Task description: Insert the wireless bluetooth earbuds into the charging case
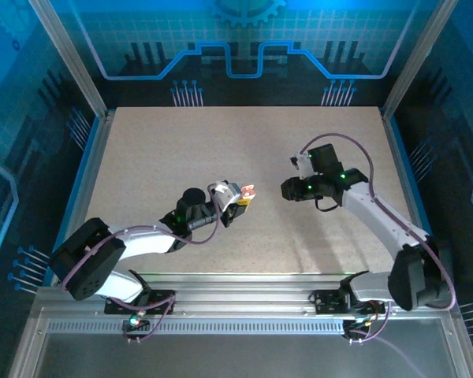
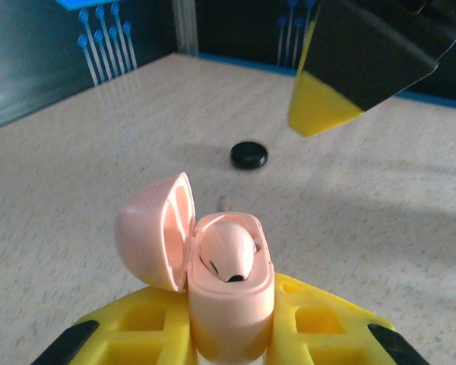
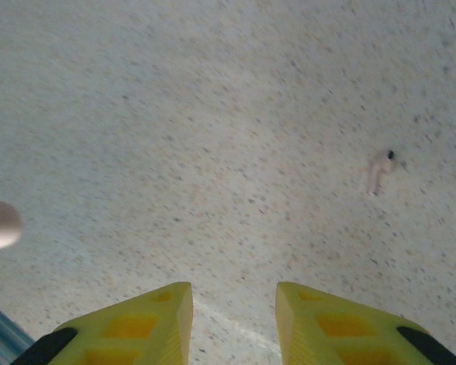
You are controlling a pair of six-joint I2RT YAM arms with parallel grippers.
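The left gripper (image 2: 232, 323) is clamping partly shut round the lower body of the small glossy pink plastic charging case (image 2: 235, 285), holding it upright w/ its domed lid (image 2: 156, 239) swung open to the left. A rounded pale piece (image 2: 228, 255) is sitting in the well, prob. one bud already seated, tho I can't be sure. The right gripper (image 3: 233, 304) is hanging over the table w/ its yellow fingers (image 3: 148, 319) partly spread, nothing betw. them. A tiny pale stubby earbud (image 3: 378, 173) w/ a dark tip is lying loose on the surface, ahead and right of those fingers, apart from the case. So the step in hand looks like fetching that bud: the right arm is needing to shift over it, line up across the short stem, drop and pinch gently (it's small & likely to skid), then carry it to the open well. A black round disc (image 2: 248, 155) is resting farther out. The table (image 1: 181, 150) is showing as a matte speckled beige sheet inside an enclosure w/ blue-lit printed walls (image 1: 236, 39) and aluminium frame rails (image 1: 244, 283).
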